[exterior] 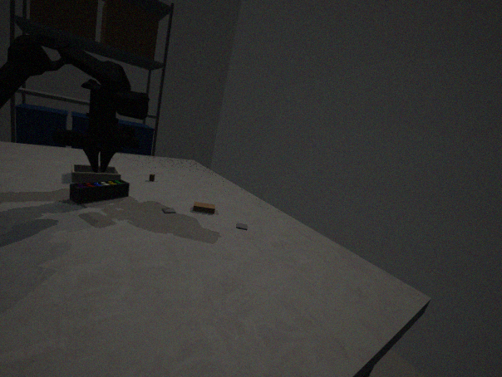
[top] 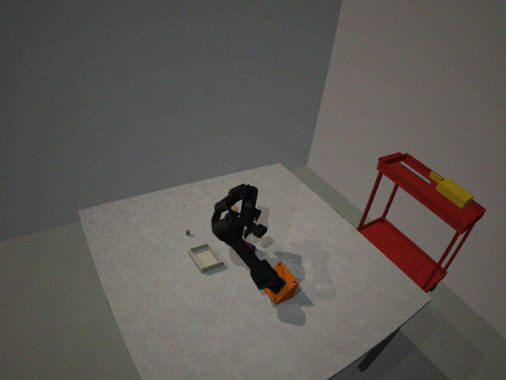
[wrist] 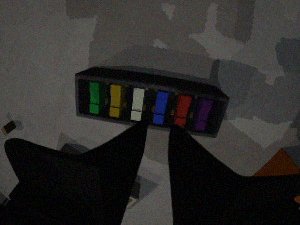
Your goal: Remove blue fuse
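Observation:
The dark fuse block [exterior: 99, 194] [wrist: 151, 76] lies on the table and holds a row of coloured fuses. The blue fuse [wrist: 159, 108] [exterior: 98, 183] stands in it between a white fuse [wrist: 137, 103] and a red one [wrist: 182, 111]. In the top view the arm hides most of the block; only a purple bit [top: 250, 247] shows. My gripper [exterior: 100, 168] [wrist: 158, 128] points straight down just above the blue fuse. Its fingers are narrowed to a small gap with nothing between them. The shallow white tray [top: 205, 257] [exterior: 79, 177] lies right behind the block.
The arm's orange base [top: 284, 285] sits on the table. A small brown cube [top: 188, 232] [exterior: 152, 177], a tan block [exterior: 204, 207] and two grey tiles [exterior: 168, 210] [exterior: 241, 226] lie around. A red cart [top: 423, 201] with a yellow box [top: 454, 192] stands beside the table.

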Controlling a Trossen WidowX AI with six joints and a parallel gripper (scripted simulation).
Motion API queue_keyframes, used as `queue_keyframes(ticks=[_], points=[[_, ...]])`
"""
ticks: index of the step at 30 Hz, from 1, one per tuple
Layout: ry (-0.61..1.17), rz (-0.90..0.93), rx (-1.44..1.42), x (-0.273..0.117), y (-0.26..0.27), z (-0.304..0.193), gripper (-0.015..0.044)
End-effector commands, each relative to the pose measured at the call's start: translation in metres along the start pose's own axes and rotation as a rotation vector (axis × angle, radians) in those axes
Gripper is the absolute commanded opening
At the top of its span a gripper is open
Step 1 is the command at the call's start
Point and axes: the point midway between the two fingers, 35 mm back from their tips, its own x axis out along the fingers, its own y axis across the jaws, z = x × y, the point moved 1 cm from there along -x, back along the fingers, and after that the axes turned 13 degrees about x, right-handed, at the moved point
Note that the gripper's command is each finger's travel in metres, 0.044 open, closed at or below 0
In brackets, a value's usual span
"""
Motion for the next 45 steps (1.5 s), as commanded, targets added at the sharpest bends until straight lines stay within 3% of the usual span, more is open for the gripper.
queue_keyframes(ticks=[1,45], points=[[0.005,-0.002,0.005,0.005,0.0,0.0,0.0073],[0.007,-0.001,0.005,0.039,-0.001,0.0,0.0073]])
